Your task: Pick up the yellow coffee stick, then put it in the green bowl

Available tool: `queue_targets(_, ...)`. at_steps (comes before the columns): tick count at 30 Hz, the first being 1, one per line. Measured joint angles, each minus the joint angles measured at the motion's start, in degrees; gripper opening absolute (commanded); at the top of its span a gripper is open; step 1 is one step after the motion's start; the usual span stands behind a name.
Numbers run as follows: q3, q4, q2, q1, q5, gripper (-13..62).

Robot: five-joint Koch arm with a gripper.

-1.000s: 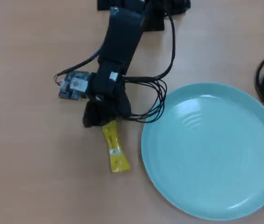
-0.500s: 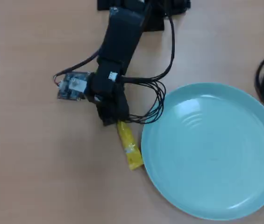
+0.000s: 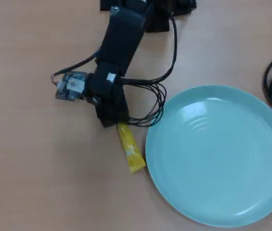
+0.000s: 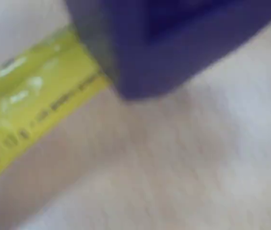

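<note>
Pick looked done, placing not yet: the gripper (image 3: 117, 123) was closed on the upper end of the stick (image 3: 130, 148), judging by the overhead view; the wrist view, badly blurred, showed the stick (image 4: 27, 100) running out from under a dark finger. The free end of the stick lay just short of the bowl (image 3: 222, 154) rim. Bowl held nothing. Remaining: carry across, release.

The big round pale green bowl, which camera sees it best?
The overhead view. It shows nearly the whole big round pale green bowl, glossy and empty, with only its right edge cut off by the picture. The wrist view shows none of it, just a blurry long yellow coffee stick, a dark gripper part and the table.
</note>
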Motion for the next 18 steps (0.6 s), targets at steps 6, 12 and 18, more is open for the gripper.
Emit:
queue_targets(6,0.0,0.6,1.0,0.6,-2.8,-7.6)
queue_targets(12,0.0,0.9,5.1,1.0,-8.5,-7.6)
queue_targets(18,0.1,1.3,12.6,1.3,-15.0,-7.6)
